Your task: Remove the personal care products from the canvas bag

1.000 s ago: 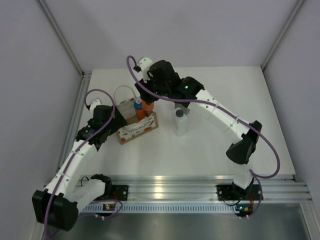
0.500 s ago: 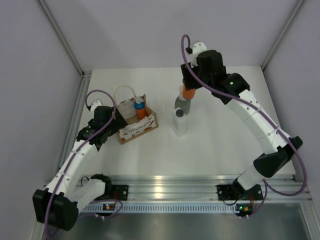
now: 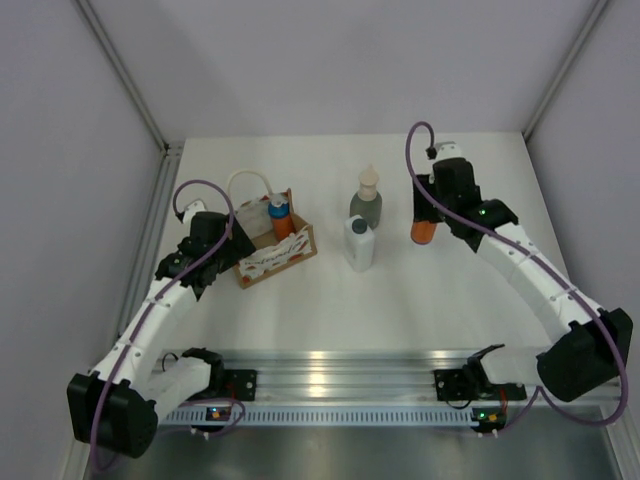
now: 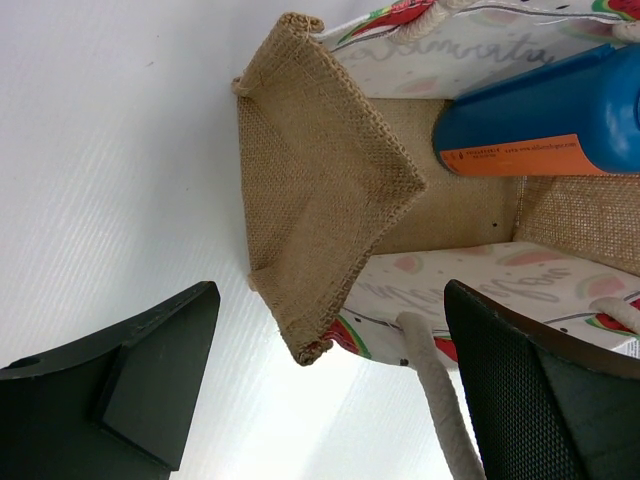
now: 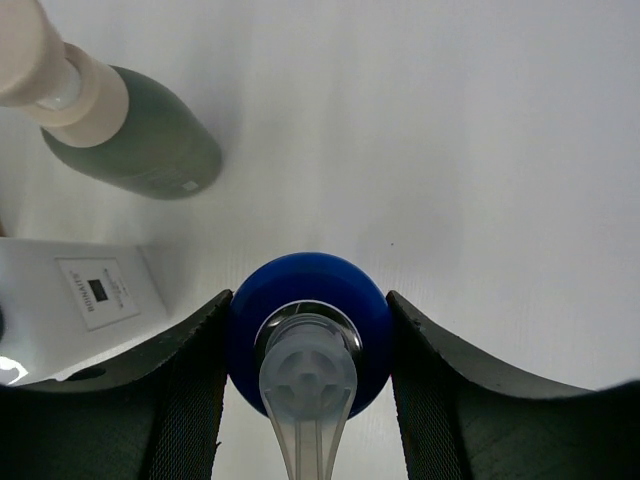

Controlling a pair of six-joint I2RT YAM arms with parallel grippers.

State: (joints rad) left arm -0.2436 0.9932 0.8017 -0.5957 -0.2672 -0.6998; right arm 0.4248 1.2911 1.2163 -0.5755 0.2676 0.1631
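Right gripper (image 5: 308,345) pinching orange bottle (image 3: 424,230) by its blue top, holding it upright at right side of table (image 3: 470,310). Cannot tell if base is touching the surface. Green bottle (image 3: 366,208) and white bottle (image 3: 359,245) standing just left of it, outside canvas bag (image 3: 272,258). Second orange bottle (image 3: 281,218) sitting inside the bag. Left gripper (image 4: 330,310) hanging spread wide around bag's end, fingers not pressing it.

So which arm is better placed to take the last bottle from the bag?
Probably left: the left hand is open, straddling the end of the canvas bag, near the bagged orange bottle. The right hand is shut on the other orange bottle, far off.
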